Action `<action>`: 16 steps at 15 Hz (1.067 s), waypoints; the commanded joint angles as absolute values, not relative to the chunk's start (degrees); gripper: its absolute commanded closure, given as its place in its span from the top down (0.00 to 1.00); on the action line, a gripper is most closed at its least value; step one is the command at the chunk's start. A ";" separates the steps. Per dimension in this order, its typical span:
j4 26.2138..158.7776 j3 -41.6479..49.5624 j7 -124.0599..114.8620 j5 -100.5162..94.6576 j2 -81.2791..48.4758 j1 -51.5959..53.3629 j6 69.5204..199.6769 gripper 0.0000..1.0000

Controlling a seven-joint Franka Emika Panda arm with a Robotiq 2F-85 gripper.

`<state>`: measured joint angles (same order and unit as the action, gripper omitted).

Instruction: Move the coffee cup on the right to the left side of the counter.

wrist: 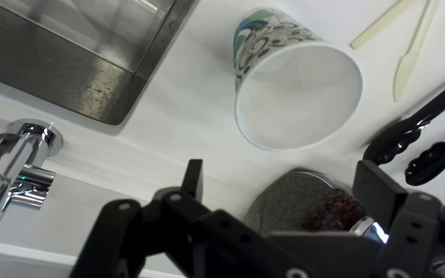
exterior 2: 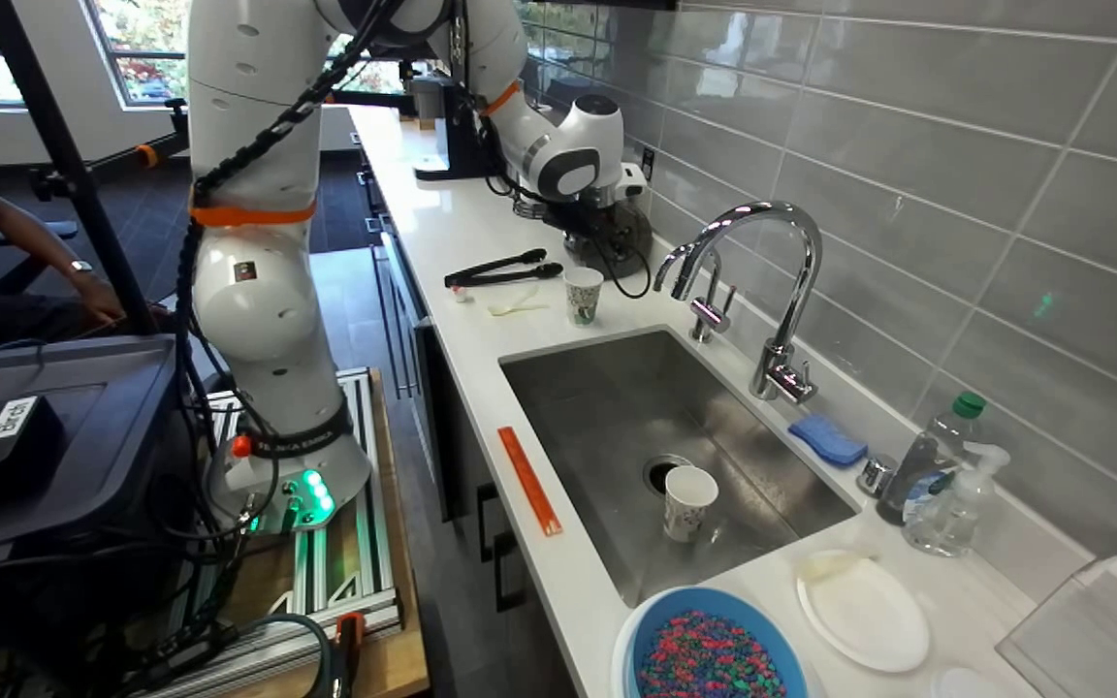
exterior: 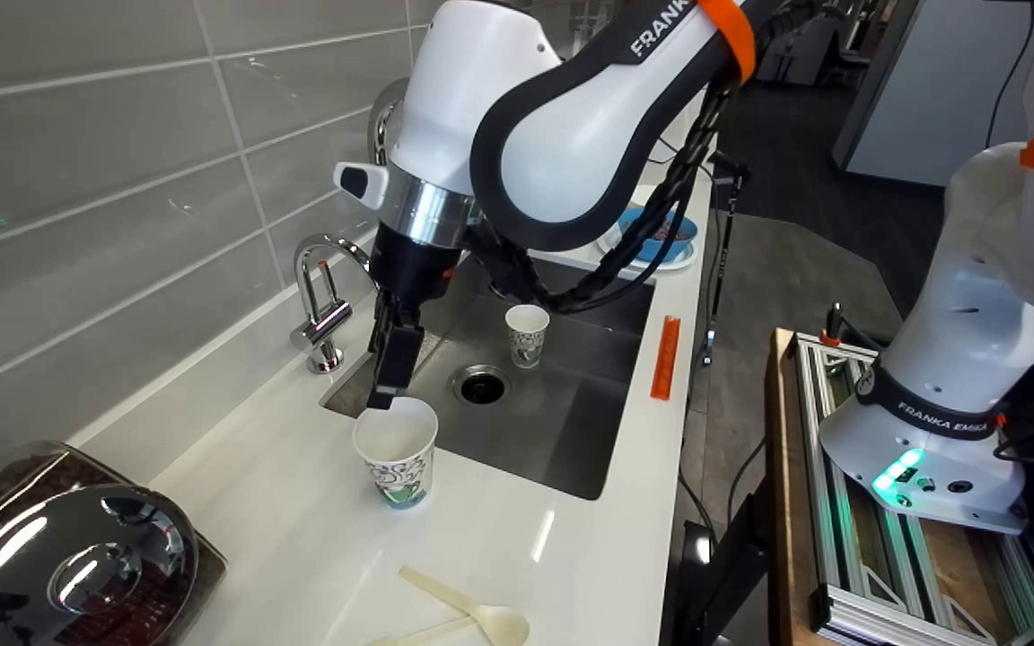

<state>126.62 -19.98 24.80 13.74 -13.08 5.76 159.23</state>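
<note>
A white paper coffee cup with swirled, teal-touched print stands upright on the white counter, beside the sink's end; it also shows in an exterior view. A similar cup stands in the steel sink near the drain; it shows in an exterior view too. I cannot tell which one the task names. My gripper is over the counter, close to the counter cup's rim. In the wrist view my gripper is open and empty, with the cup ahead of the fingertips, not between them.
A clear jar of dark contents stands by the wall. Black tongs and pale plastic utensils lie near the cup. Chrome taps rise behind the sink. An orange strip lies on the front edge. A blue bowl stands beyond the sink.
</note>
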 commanded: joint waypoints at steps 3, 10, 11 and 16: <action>132.26 -19.24 25.07 15.43 -3.94 5.57 154.05 1.00; 140.94 -13.97 25.21 16.81 4.59 7.25 151.55 1.00; 142.52 -13.13 25.30 17.89 5.87 7.53 151.98 1.00; 149.48 -8.61 24.06 19.57 12.93 8.55 152.99 1.00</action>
